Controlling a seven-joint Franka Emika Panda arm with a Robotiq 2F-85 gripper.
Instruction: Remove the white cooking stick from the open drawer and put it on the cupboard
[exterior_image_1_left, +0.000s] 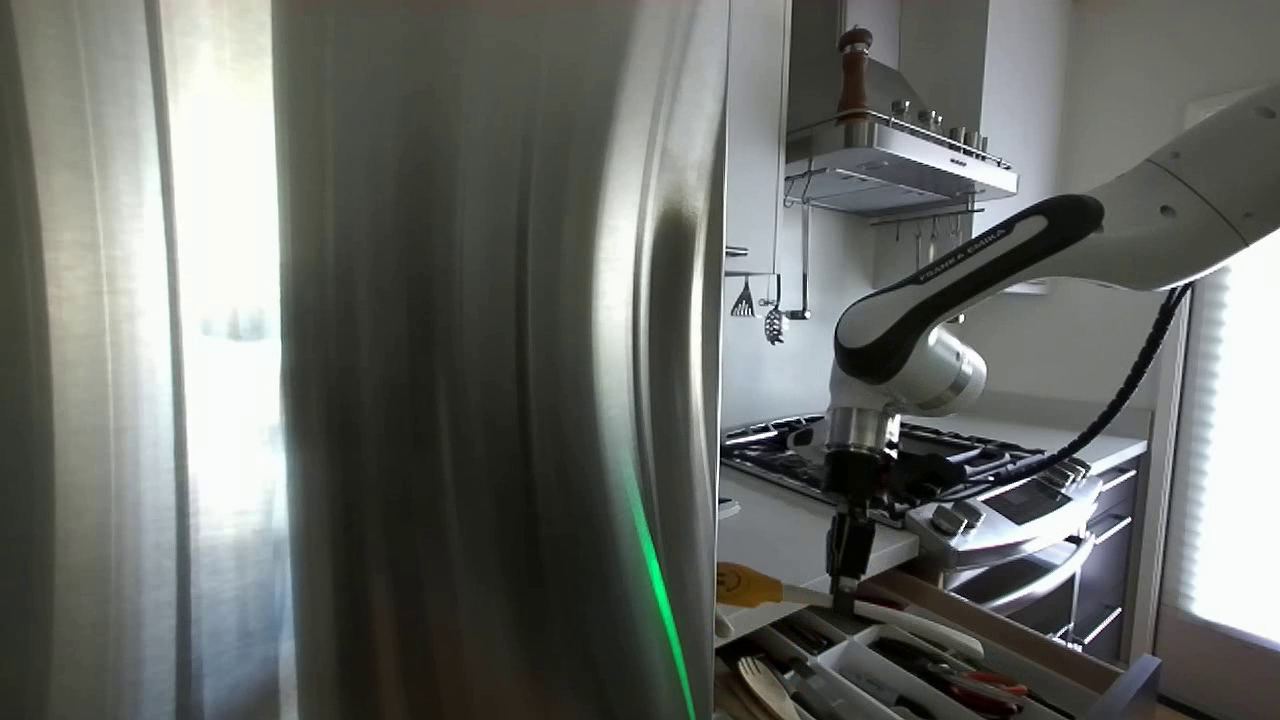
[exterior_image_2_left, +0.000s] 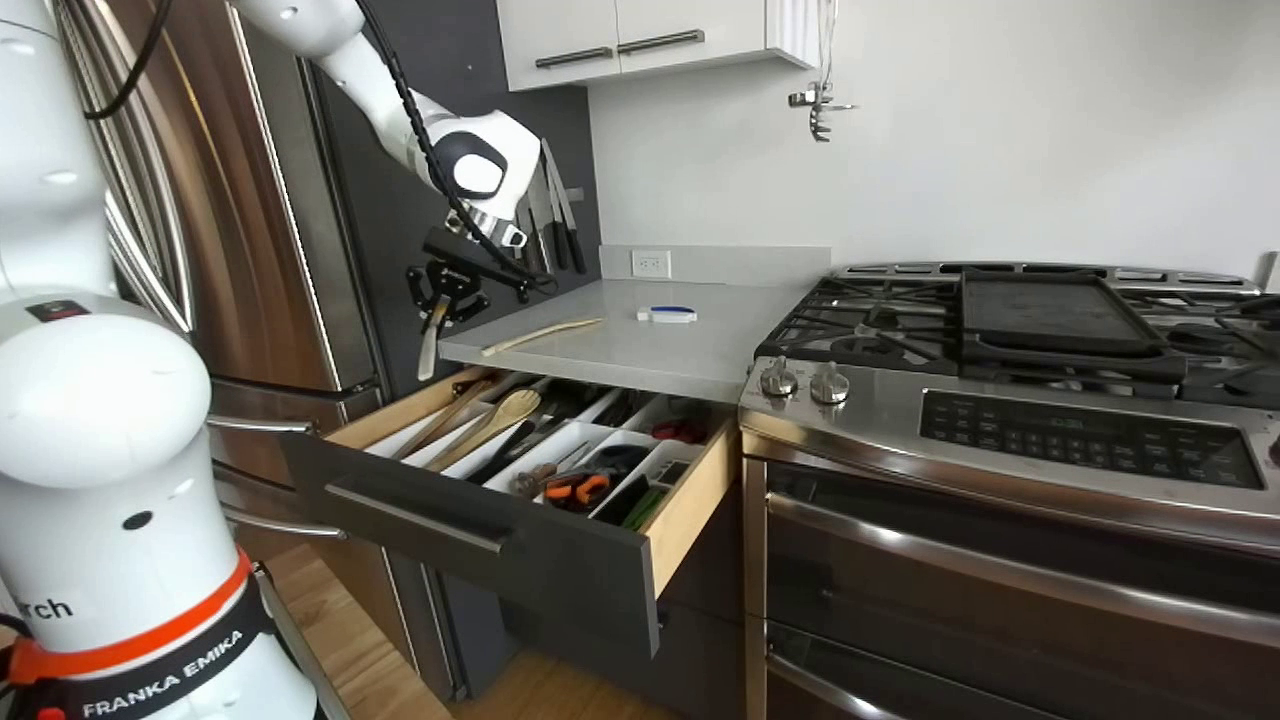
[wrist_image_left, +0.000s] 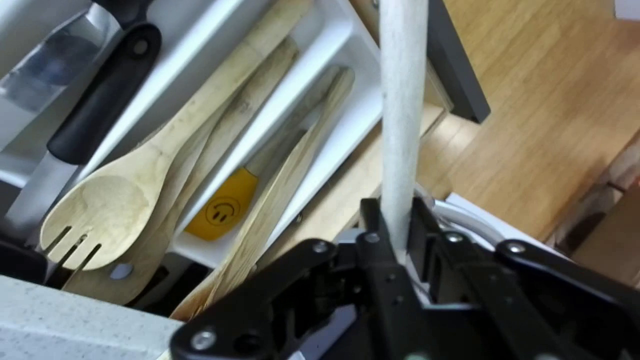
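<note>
My gripper (wrist_image_left: 392, 215) is shut on a pale, whitish stick (wrist_image_left: 402, 100), which runs up out of the wrist view. In both exterior views the gripper (exterior_image_1_left: 845, 592) (exterior_image_2_left: 438, 312) is above the open drawer (exterior_image_2_left: 480, 530), near its fridge side and the counter edge. The stick (exterior_image_2_left: 428, 355) (exterior_image_1_left: 925, 627) points down toward the drawer front; it also shows right of the fingers. A yellow smiley head (exterior_image_1_left: 747, 586) lines up with it; I cannot tell whether they are one piece. The grey countertop (exterior_image_2_left: 690, 350) lies behind the drawer, and its edge shows in the wrist view (wrist_image_left: 75, 320).
A wooden fork-spoon (wrist_image_left: 107, 210), a yellow smiley utensil (wrist_image_left: 222, 207) and other tools lie in the drawer's white compartments. On the countertop are a pale curved stick (exterior_image_2_left: 540, 335) and a blue-white item (exterior_image_2_left: 667, 314). The fridge (exterior_image_2_left: 240, 200) and stove (exterior_image_2_left: 1000, 400) flank the drawer.
</note>
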